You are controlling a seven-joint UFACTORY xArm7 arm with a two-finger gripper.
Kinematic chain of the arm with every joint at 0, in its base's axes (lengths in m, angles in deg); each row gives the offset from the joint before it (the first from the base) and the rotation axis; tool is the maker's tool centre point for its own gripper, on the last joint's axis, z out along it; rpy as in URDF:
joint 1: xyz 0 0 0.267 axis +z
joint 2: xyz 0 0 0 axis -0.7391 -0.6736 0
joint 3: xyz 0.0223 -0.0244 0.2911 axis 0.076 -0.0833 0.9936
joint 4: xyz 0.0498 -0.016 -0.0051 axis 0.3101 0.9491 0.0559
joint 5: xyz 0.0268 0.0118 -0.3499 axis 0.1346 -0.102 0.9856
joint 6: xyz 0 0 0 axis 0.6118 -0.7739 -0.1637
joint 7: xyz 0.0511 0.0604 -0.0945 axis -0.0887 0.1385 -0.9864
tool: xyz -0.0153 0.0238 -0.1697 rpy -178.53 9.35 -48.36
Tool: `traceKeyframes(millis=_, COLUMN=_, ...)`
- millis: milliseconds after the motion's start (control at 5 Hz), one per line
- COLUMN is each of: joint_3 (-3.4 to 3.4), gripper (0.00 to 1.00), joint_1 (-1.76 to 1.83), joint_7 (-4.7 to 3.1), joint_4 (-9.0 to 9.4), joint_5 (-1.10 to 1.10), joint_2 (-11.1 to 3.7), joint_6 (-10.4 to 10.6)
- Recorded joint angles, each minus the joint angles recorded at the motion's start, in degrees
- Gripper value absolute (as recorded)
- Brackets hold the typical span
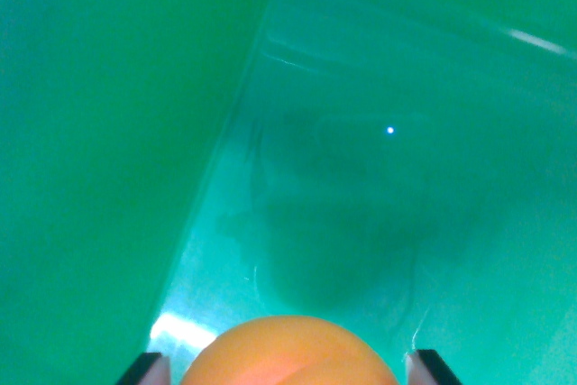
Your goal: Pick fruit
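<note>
An orange fruit (288, 353) sits at the bottom edge of the wrist view, between the two dark tips of the jaws, seemingly pinched. Below lies a glossy green bin (379, 160); no writing is legible.

One view only, from the wrist, looking steeply down and very close onto a green bin (99, 160). Its glossy floor fills the right and centre of the frame, a wall the left. The end effector (288, 369) pokes in at the bottom edge, fingertips (144, 371) barely showing.
</note>
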Motion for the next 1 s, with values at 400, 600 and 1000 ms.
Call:
traceKeyframes(millis=400, joint_3=-0.02, gripper=1.0, joint_1=-0.03, joint_7=0.02, joint_4=-1.52, joint_5=-0.06, joint_2=0.82, joint_6=-2.33)
traceKeyframes(millis=600, joint_3=-0.02, gripper=1.0, joint_1=-0.03, joint_7=0.02, joint_4=-1.52, joint_5=-0.06, joint_2=0.82, joint_6=-2.33)
traceKeyframes(millis=1000, joint_3=-0.05, gripper=1.0, joint_1=-0.07, joint_7=0.03, joint_4=-3.13, joint_5=-0.13, joint_2=1.7, joint_6=-4.82)
